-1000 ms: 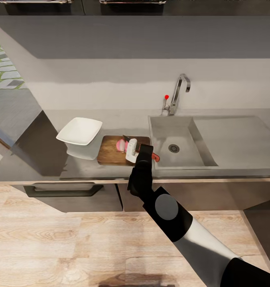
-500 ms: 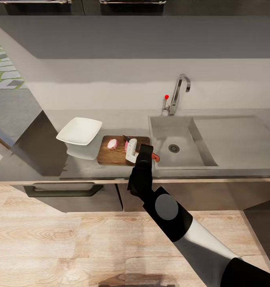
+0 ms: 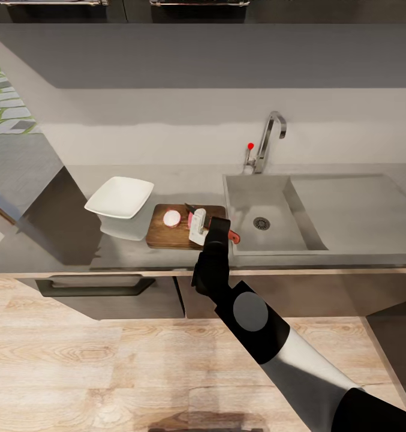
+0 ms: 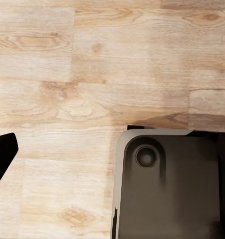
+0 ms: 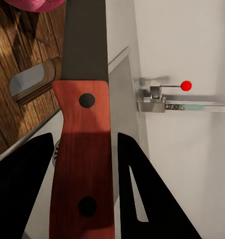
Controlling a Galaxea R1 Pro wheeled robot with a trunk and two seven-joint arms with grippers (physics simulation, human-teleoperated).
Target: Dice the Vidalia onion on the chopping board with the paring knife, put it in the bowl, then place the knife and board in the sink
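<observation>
No brand, label or writing can be read on any surface. The countertop is seen as a dark grey slab running under a pale wall, with its front edge above a wood-plank floor. The sink is set into it at the right, its basin bare down to the round drain, with the flat drainboard beyond and the chrome tap with its red knob at the back rim. Open worktop is left in front of and to the left of the bowl, which stands just beside the left end of the chopping board. The board lies close against the sink's left rim.

The right gripper is held over the board's right end, and its dark fingers are closed on the red handle of the paring knife, the dark blade reaching out over the wood. A cut piece of the Vidalia onion, pale with a pink edge, rests on the board to the left of the blade, apart from it. A second pink piece is seen beside the blade in the right wrist view.

Whether the left gripper is clenched or released cannot be told.
</observation>
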